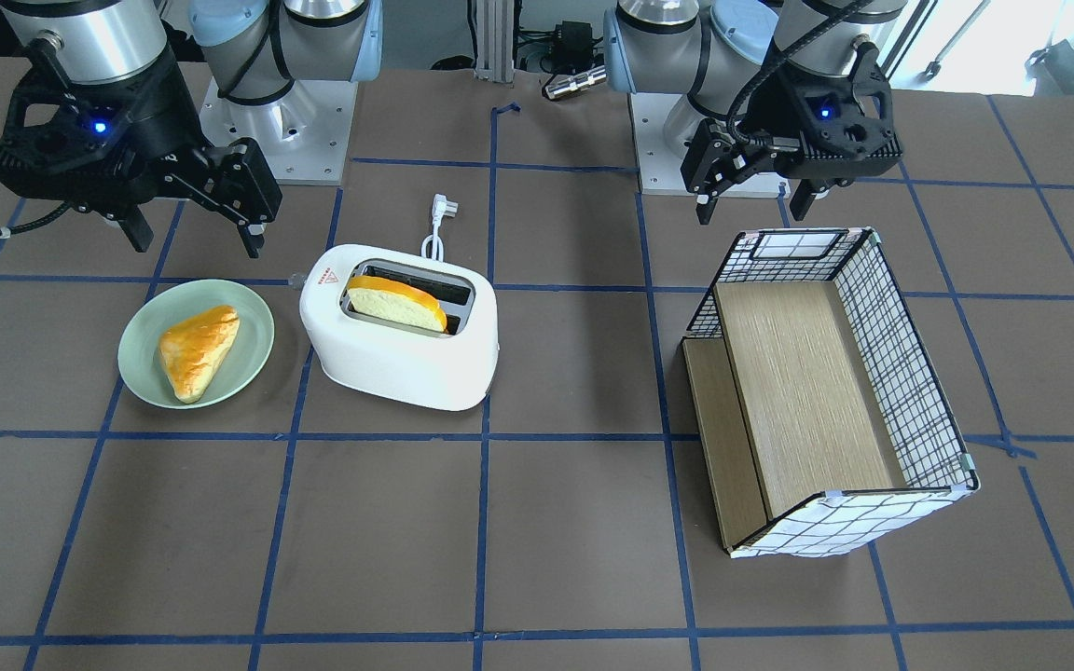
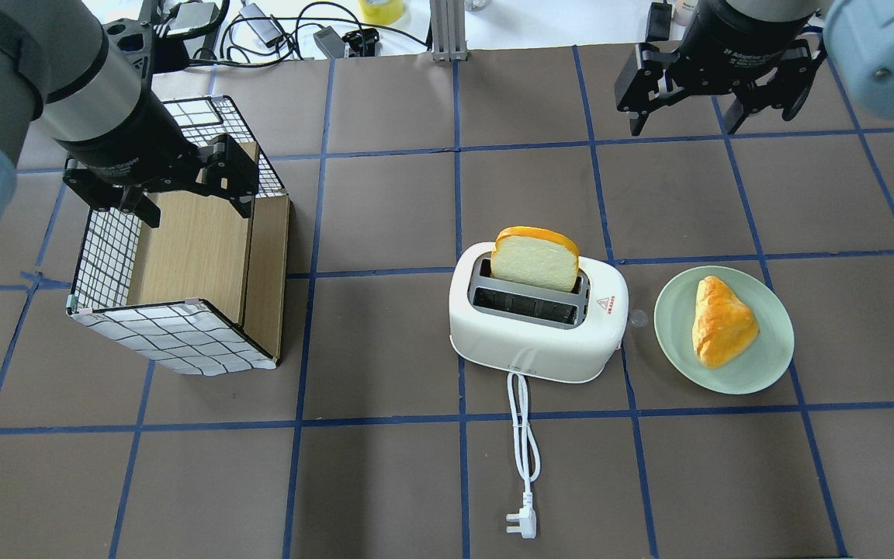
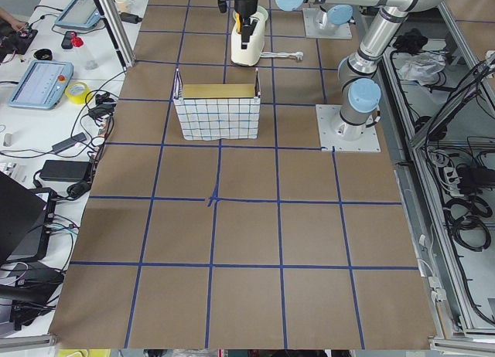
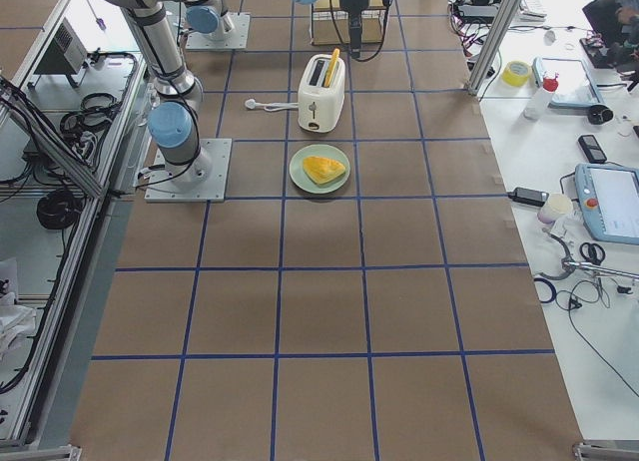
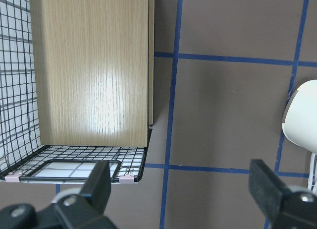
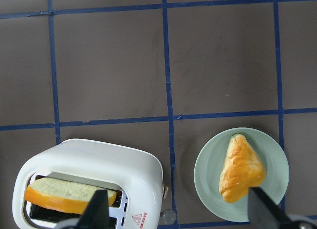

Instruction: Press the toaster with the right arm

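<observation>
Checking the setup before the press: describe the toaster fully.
The toaster is white, rounded plastic with two slots, standing upright. A bread slice stands tall in the slot farther from the robot; the nearer slot is empty. A red triangle sticker marks its top at the end near the plate. Its white cord lies unplugged. Nothing grips it.

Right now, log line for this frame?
right gripper: open, clear of toaster | left gripper: open, near box | bread: in slot | press: not done

the toaster stands on the table beside the grid-patterned box.
</observation>
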`<state>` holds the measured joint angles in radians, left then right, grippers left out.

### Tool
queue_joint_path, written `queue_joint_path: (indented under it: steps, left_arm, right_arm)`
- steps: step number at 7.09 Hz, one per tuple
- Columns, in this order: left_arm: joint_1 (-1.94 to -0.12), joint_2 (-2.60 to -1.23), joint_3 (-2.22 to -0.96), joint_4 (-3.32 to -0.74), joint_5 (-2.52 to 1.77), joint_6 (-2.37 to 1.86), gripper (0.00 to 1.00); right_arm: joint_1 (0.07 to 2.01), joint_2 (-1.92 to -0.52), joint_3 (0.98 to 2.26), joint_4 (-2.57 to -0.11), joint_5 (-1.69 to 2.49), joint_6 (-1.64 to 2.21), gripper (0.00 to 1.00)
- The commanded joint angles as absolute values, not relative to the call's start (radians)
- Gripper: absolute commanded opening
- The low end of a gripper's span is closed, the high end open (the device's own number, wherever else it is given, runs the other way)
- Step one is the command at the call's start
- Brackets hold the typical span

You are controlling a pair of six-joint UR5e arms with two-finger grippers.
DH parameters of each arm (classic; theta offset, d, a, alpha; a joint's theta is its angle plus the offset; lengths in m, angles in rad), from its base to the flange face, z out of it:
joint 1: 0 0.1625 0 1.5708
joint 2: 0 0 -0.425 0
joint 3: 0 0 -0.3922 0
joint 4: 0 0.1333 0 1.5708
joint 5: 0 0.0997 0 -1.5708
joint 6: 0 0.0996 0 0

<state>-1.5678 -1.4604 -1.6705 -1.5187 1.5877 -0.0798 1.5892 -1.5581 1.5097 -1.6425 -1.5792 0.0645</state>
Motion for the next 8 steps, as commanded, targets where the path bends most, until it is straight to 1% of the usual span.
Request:
queue_joint_path:
  steps: [1,5,6,7,8]
  left_arm:
    - [-1.568,-1.460,-1.671,-1.519,1.588,-0.080,1.00]
    - [-1.568,-1.460,-1.671,-1.519,1.588,-0.080,1.00]
    - [-1.568,-1.460,-1.671,-1.519,1.588,-0.080,1.00]
    - [-1.568,-1.460,-1.671,-1.519,1.588,-0.080,1.00]
    - [-1.568,-1.460,-1.671,-1.519,1.588,-0.080,1.00]
  right_arm:
    - [1.589,-1.559,1.509,-1.637,-1.578,0.064,1.00]
    - [1.586,-1.559,1.511,-1.588,-1.571,0.066,1.00]
    - [1.583,-1.559,1.519,-1.591,-1.574,0.066,0.98]
    - [1.585,-1.560,1.519,-1.580,-1.574,0.071,0.38]
    - [1.589,-1.568,1.520,-1.501,-1.569,0.084,0.00]
